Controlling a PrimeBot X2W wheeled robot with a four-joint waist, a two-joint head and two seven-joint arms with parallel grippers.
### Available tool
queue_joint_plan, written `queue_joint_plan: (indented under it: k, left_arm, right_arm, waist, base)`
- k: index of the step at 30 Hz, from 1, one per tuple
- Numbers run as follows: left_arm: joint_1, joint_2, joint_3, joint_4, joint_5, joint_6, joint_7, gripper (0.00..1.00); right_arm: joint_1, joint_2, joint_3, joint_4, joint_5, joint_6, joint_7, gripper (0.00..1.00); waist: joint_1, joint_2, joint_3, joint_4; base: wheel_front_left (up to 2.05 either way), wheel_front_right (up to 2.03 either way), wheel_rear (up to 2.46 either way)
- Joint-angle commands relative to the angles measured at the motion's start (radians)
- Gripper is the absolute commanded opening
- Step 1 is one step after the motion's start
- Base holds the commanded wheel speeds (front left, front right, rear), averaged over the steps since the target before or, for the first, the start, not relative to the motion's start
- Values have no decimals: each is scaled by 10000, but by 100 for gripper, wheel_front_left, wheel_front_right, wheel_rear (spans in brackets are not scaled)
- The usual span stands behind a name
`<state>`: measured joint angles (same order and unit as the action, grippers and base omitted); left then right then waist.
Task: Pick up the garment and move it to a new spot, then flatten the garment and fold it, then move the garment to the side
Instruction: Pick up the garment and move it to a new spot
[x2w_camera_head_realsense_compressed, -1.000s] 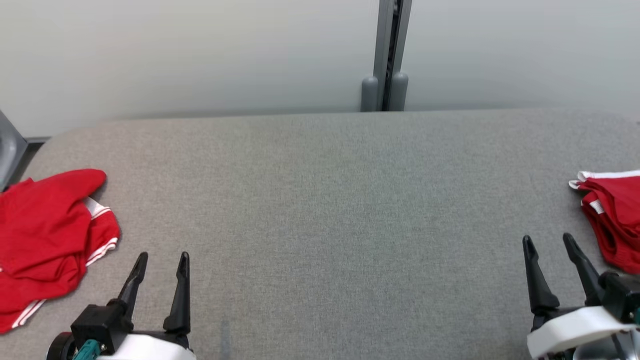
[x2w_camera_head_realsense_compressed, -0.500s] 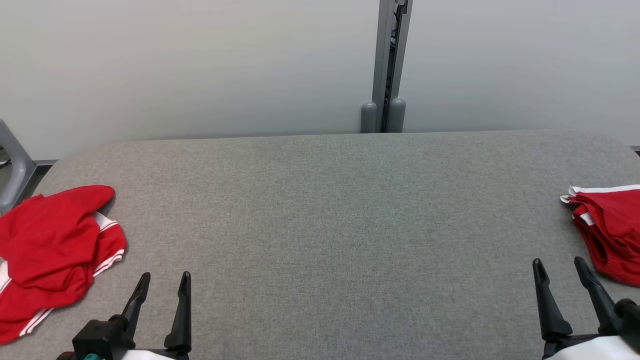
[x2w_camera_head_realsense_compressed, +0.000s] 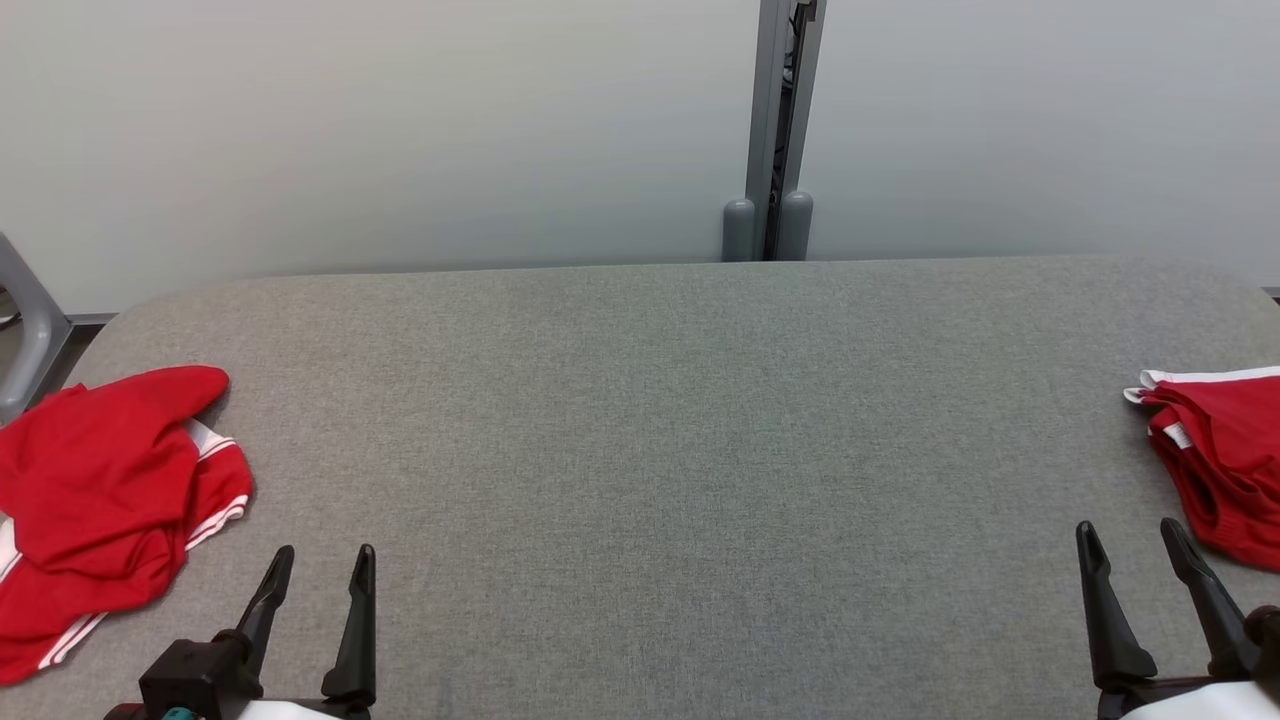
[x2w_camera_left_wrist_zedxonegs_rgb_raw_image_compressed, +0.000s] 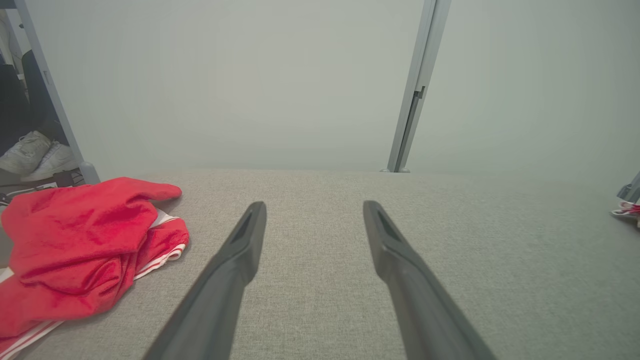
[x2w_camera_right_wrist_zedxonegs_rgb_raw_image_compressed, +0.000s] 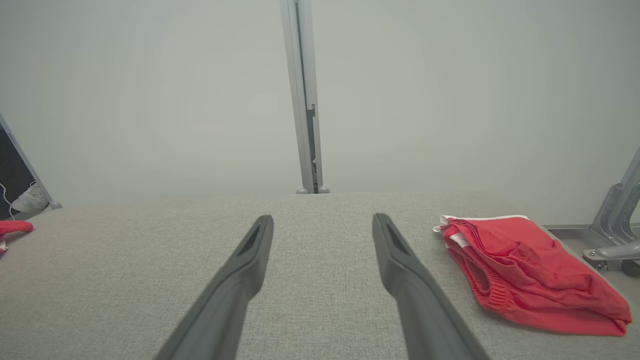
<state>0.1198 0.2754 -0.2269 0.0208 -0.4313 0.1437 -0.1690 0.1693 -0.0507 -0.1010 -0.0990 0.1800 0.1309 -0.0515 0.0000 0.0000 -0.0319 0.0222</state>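
Observation:
A crumpled red garment (x2w_camera_head_realsense_compressed: 95, 505) with white stripes lies at the left edge of the grey table (x2w_camera_head_realsense_compressed: 660, 430), seen again in the left wrist view (x2w_camera_left_wrist_zedxonegs_rgb_raw_image_compressed: 80, 250). My left gripper (x2w_camera_head_realsense_compressed: 320, 562) stands open just right of it, near the table's front edge, holding nothing; both fingers (x2w_camera_left_wrist_zedxonegs_rgb_raw_image_compressed: 245, 240) hover over bare cloth. At the right edge lies a folded red garment (x2w_camera_head_realsense_compressed: 1215, 455) with white trim, plain in the right wrist view (x2w_camera_right_wrist_zedxonegs_rgb_raw_image_compressed: 525, 272). My right gripper (x2w_camera_head_realsense_compressed: 1128, 535) is open and empty just left of it, its fingers (x2w_camera_right_wrist_zedxonegs_rgb_raw_image_compressed: 395, 250) over the table.
A pale wall with a grey vertical post (x2w_camera_head_realsense_compressed: 775, 120) stands behind the table. A grey metal frame (x2w_camera_head_realsense_compressed: 25, 335) sits off the left corner, another frame (x2w_camera_right_wrist_zedxonegs_rgb_raw_image_compressed: 617, 220) off the right. White shoes (x2w_camera_left_wrist_zedxonegs_rgb_raw_image_compressed: 35, 155) rest on the floor to the left.
The head view tilted up over the second, so table, garments and grippers sit lower in the picture. Both grippers stay open and empty. The garments have not moved.

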Motion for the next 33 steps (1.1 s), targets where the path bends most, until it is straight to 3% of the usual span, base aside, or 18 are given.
queue_joint_plan:
  k: [1, 19, 33]
  left_arm:
    - [103, 76, 4, 8, 55, 66, -53, 100]
    - [-226, 180, -123, 64, 36, 11, -77, 100]
    - [-700, 396, 11, 93, -51, -81, -269, 100]
  right_arm:
    - [63, -19, -56, -63, 46, -3, 26, 100]
    - [201, -19, -105, 43, 115, -3, 70, 100]
    - [144, -23, 86, -489, 173, -3, 269, 100]
  waist:
    - [0, 0, 4, 2]
    - [0, 0, 67, 267]
    - [0, 0, 149, 2681]
  base:
    - [0, 0, 0]
    - [0, 0, 0]
    - [0, 0, 0]
